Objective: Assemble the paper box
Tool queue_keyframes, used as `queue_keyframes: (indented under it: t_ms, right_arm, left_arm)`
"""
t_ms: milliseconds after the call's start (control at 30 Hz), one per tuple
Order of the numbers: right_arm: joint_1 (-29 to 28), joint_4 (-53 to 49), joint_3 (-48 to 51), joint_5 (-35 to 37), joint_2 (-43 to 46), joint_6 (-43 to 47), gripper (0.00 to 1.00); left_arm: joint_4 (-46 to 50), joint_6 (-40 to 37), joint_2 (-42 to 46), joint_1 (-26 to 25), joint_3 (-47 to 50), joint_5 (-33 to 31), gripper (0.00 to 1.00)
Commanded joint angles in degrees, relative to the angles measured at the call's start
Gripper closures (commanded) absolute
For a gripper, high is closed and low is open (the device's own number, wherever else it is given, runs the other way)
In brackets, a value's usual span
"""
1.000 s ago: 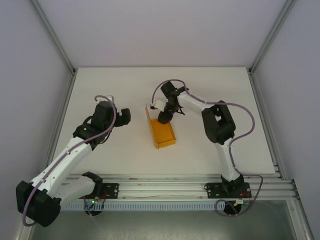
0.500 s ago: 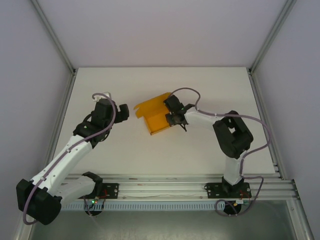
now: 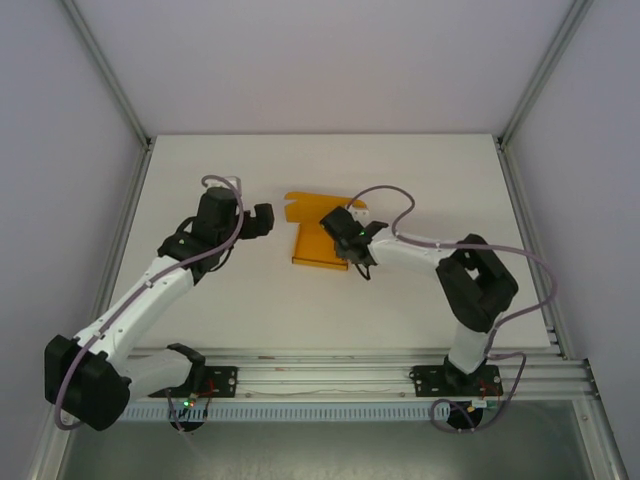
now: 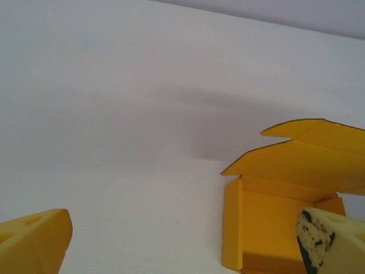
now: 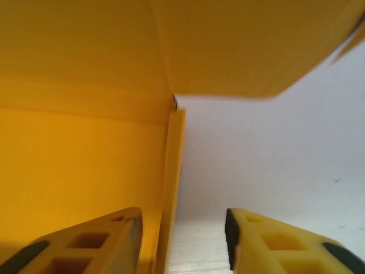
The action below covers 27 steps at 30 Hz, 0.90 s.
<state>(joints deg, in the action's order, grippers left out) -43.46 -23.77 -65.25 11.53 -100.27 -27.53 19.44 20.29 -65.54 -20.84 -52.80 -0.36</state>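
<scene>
The paper box [image 3: 318, 245] has swung round as we watch, its orange lid flap raised; our right gripper [image 5: 181, 225] straddles one wall, jaws apart, left gripper [image 4: 182, 240] wide, empty

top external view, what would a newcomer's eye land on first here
The bright orange paper box at the centre of the table, flap open at its far end. The right gripper has its jaws apart astride one box wall; the left gripper hangs open just left of it.

White table [image 3: 200, 310]; pale walls [image 3: 320, 60]; aluminium frame rails [image 3: 330, 378].
</scene>
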Motion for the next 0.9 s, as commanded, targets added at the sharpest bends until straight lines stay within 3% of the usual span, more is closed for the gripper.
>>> queue_keyframes:
  t_ms: [0,100,200,400,567,700,867]
  right_arm:
    - [-0.1,-1.0,-0.7,6.9,5.2,7.3,0.38]
    - [1.2,2.3,2.0,5.1,9.6,17.4,0.18]
    - [4.1,4.3,2.8,-1.6,13.7,28.3,0.0]
    - [11.4,0.4,-2.1,-21.4,14.6,47.4,0.0]
    - [15.0,-8.5,-11.5,-27.3,8.4,57.8,0.0]
    - [16.9,-14.5,-18.4,-28.0,2.8,63.2,0.13]
    - [18.0,-20.7,-24.8,-29.7,-3.4,67.1,0.41]
  left_arm:
    - [-1.3,-4.7,-2.1,0.4,-2.6,5.5,0.0]
    - [-2.2,-11.6,-4.5,0.2,-3.3,9.7,0.0]
    - [-0.9,-17.8,-8.0,0.3,-6.8,12.8,0.0]
    - [2.8,-28.1,-16.2,0.6,-13.7,17.4,0.0]
    - [8.2,-35.7,-25.0,1.3,-21.9,22.7,0.0]
    - [14.7,-41.5,-31.9,2.1,-29.7,23.3,0.01]
    - [20.4,-48.6,-38.1,2.4,-35.6,24.3,0.25]
